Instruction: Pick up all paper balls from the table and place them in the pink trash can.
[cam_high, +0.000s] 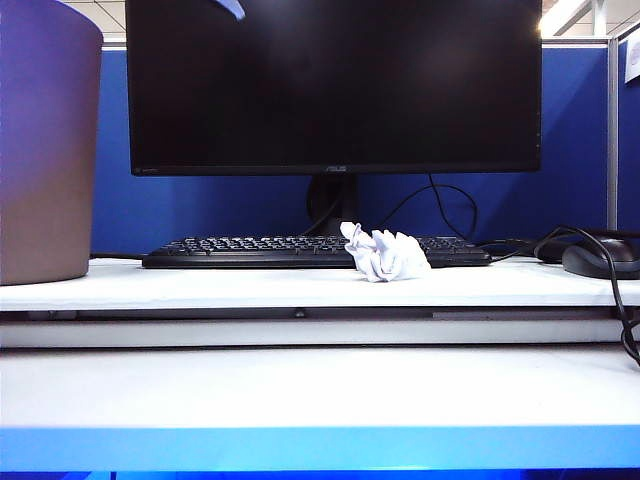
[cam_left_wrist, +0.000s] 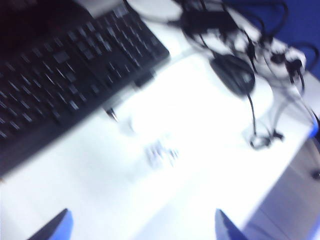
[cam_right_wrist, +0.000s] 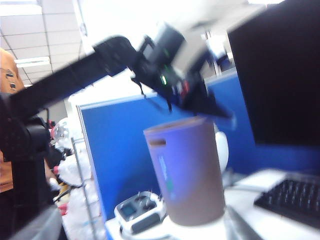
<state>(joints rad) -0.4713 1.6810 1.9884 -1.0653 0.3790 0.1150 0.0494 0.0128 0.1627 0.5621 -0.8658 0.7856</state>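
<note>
- Pink trash can: one. Stands on the raised back level of the table at the far left of the exterior view, well apart from the remaining paper. Its inside is not visible in any view, so how many balls it already holds cannot be told.
- Left gripper: one, hanging above the table near the right end of the keyboard, looking down. Both blue-tipped fingers stand spread wide apart with nothing between them. In the right wrist view this same arm hangs blurred just above the can's rim.
- Monitor: one, dark, behind the keyboard.
- Keyboard: one, black, on the raised level.
- Paper balls: one white crumpled wad is plainly visible in the exterior view, on the raised level, touching or just in front of the keyboard's right part. The left wrist view shows a blurred white wad on the table below the open fingers; probably the same one. No tan-brown wad is visible.
- Mouse: one, black, far right, with cables beside it.
- Right gripper: its fingers are spread wide apart.
- Progress, as a judgement: at least one ball is left to collect; the task looks near its end, with a grasp and one carry to the can outstanding.
</note>
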